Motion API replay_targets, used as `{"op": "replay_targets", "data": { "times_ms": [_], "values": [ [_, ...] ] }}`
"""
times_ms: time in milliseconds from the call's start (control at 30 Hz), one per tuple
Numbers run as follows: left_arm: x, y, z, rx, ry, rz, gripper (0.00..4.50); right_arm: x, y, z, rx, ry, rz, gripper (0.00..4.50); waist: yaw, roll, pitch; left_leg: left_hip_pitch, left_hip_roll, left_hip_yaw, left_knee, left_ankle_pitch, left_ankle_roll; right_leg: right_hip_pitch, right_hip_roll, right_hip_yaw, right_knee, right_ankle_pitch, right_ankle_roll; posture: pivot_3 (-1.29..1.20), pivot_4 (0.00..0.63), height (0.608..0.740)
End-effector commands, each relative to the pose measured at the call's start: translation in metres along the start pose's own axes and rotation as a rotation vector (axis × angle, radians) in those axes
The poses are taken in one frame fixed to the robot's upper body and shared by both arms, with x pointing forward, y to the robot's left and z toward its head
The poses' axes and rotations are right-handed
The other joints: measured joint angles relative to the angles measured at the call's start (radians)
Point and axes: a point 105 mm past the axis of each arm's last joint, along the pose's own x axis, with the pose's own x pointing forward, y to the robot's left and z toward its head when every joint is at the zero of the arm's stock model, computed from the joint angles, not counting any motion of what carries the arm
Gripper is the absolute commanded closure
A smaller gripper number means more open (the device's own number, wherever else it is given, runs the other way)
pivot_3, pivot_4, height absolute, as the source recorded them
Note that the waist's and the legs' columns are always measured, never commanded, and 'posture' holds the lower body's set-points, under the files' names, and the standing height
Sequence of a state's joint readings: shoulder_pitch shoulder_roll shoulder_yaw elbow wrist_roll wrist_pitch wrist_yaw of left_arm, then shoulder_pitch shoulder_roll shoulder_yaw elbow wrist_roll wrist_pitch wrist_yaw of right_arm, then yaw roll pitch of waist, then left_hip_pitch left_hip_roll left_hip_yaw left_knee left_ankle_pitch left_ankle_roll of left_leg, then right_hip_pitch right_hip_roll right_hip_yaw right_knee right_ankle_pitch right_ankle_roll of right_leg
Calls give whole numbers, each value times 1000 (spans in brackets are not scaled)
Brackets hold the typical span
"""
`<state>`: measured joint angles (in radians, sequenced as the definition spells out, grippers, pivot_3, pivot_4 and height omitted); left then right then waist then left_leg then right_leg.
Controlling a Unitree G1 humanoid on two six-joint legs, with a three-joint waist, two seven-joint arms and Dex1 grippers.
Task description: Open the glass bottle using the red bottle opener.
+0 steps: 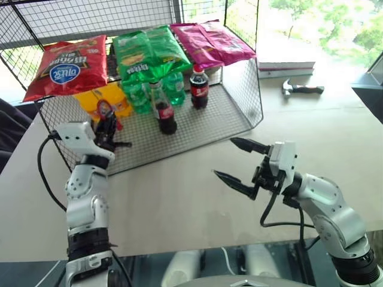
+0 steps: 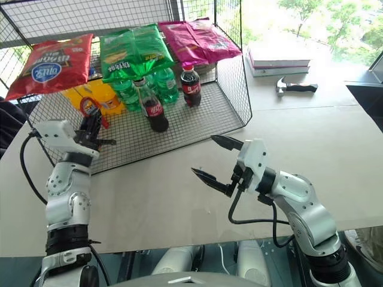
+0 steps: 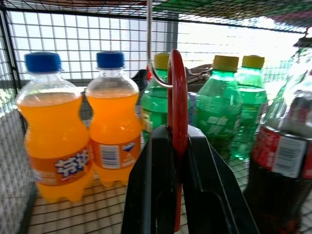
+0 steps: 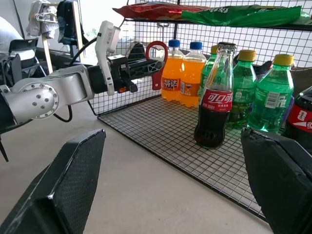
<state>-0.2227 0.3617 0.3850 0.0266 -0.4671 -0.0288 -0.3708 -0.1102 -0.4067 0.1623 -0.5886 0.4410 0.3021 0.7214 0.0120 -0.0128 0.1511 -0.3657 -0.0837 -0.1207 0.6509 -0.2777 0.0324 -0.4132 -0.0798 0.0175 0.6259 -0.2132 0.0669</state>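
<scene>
A: At the rack's left edge, the opener is pinched by the left gripper, jaws pressed together on its handle. It is held upright, ring on top, and the ring is hung on a wire hook.

B: Why is it gripped there?

A: Probably so that it can be lifted off the hook with the ring left free for the cap; that is a judgement only.

B: And the bottle?

A: It is stood upright on the rack's mesh floor, near the front and well apart from the opener. Its cap is judged to be on, though that is hard to make out.

B: What is done by the right gripper?

A: Nothing is held. Its jaws are spread wide, and it is kept over the table in front of the rack, pointed toward the bottle, perhaps so that the bottle can be steadied.

B: What else is around?

A: Two orange bottles are set just behind the opener, green bottles behind the glass one, and a red-capped cola to its right. Chip bags are laid on the shelf above. A hammer and books are left on the table, well apart.

B: What stands in the way?

A: The hook has to be cleared first; then the shelf overhead and the crowded bottles leave little room around the cap.
</scene>
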Motion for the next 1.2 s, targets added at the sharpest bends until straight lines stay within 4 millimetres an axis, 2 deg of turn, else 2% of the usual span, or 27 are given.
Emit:
{"op": "replay_targets", "data": {
  "times_ms": [33, 467, 600, 700, 867, 967, 1100, 1200],
  "values": [
    [2, -9, 21, -97, -77, -52, 4459, 1, 5, 12, -27, -39, 17, 0, 0, 0, 0, 0, 0, 0, 0, 0, 0, 0, 0, 0, 0, 0, 0, 0, 150, 740],
    [-3, -25, 27, -351, -92, -155, 4459, 4, -2, 14, -33, -53, 8, 0, -1, 0, 0, 0, 0, 0, 0, 0, 0, 0, 0, 0, 0, 0, 0, 0, 150, 740],
    [-9, -47, 23, -446, -48, -274, 4459, 5, -10, 11, -17, -45, -13, 0, -1, 0, 0, 0, 0, 0, 0, 0, 0, 0, 0, 0, 0, 0, 0, 0, 150, 740],
    [-16, -75, 16, -517, 20, -396, 4459, 11, -18, -2, 30, 36, -29, 0, -1, 0, 0, 0, 0, 1, 1, 0, 0, 0, 0, 1, 0, 0, 0, 0, 150, 740],
    [-27, -109, 11, -623, 106, -533, 4459, 22, -21, -21, 229, 159, -12, 0, 0, 0, 0, 0, 0, 0, 1, 0, 0, 0, 1, 1, 0, 0, 0, 0, 150, 740],
    [-37, -127, 11, -686, 156, -629, 4459, 29, -13, -25, 390, 207, 55, 0, -3, 0, 0, -1, 0, 1, 1, 0, 0, 0, 1, 2, 0, 0, -1, 0, 150, 740],
    [-45, -138, 13, -761, 198, -702, 4459, 39, 5, -23, 554, 244, 176, 0, -6, 0, 0, -1, 1, 1, 0, 0, 0, 0, 1, 2, 0, 0, -1, 0, 150, 740],
    [-53, -150, 13, -820, 252, -779, 4459, 49, 21, -13, 692, 224, 313, 0, -7, 0, 0, -1, 0, 0, 0, 0, 0, 0, 1, 1, 0, 0, -1, 0, 150, 740]
  ]
}}
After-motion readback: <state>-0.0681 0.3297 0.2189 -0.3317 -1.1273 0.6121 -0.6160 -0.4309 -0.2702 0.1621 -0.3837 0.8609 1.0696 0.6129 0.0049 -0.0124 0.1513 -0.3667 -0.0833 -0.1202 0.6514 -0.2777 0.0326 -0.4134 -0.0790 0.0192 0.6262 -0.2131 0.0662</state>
